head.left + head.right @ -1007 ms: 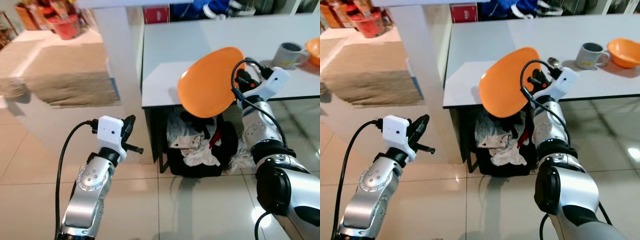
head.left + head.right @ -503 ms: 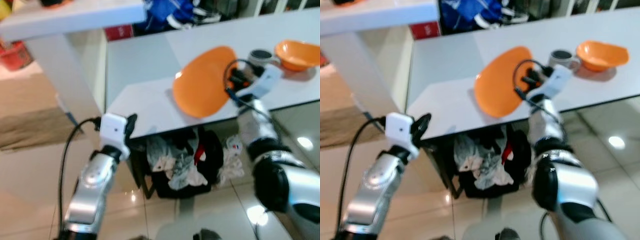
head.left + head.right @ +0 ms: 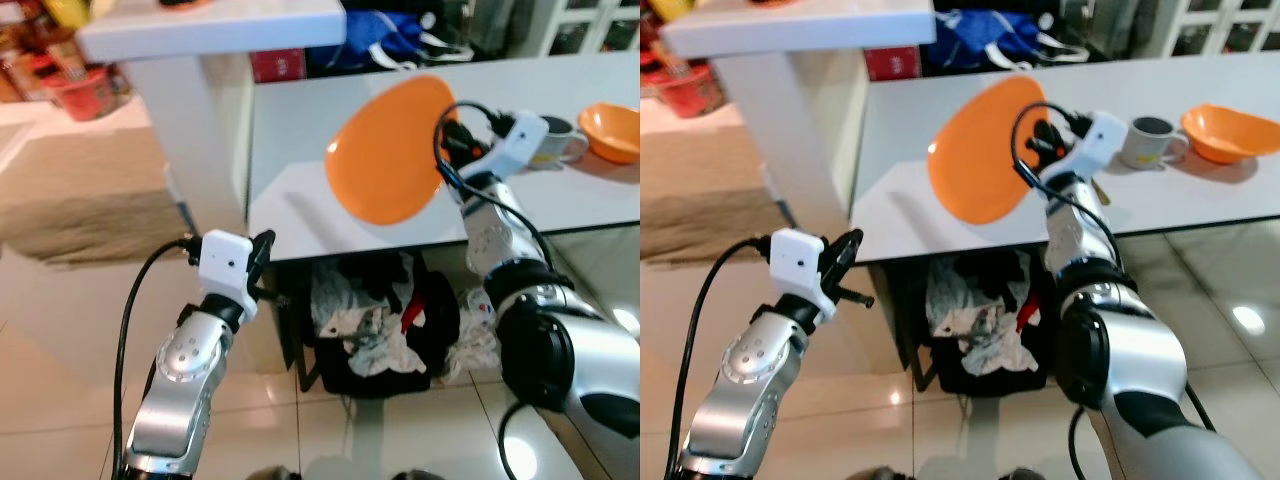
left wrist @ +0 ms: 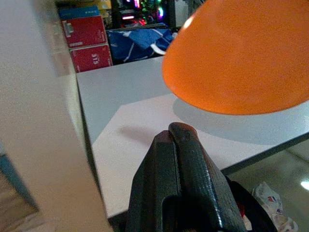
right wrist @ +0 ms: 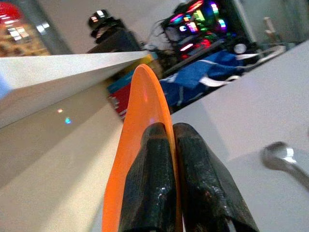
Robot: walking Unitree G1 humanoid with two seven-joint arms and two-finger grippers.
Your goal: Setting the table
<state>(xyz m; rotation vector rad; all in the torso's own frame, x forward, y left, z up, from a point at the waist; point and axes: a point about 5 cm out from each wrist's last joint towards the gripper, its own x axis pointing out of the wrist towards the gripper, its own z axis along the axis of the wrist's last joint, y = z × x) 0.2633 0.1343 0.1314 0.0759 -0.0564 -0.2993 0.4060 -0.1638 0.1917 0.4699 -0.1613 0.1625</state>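
One long white bench [image 3: 330,120] is being shown across the upper part of the scene, with a pale tiled floor [image 3: 70,330] lying before it. Under the near edge of the bench, a dark basket [image 3: 385,335] is being seen, stuffed with crumpled white and dark cloths. An orange plate [image 3: 388,150] is being held tilted on edge above the near part of the bench, its lower rim just over the white top. The plate's rim is being clamped between the two black fingers of the right hand [image 5: 166,164], as is being shown in the right wrist view, where the plate is sandwiched edge-on between them. At the far right of the bench, an orange bowl [image 3: 1228,133] is being seen, and just beside it a grey mug [image 3: 1146,142]. A spoon [image 5: 282,159] is being shown lying on the bench top near the right hand. The left hand [image 3: 262,268] is being held low in front of the bench edge, well apart from the plate, with its fingers pressed together on nothing.
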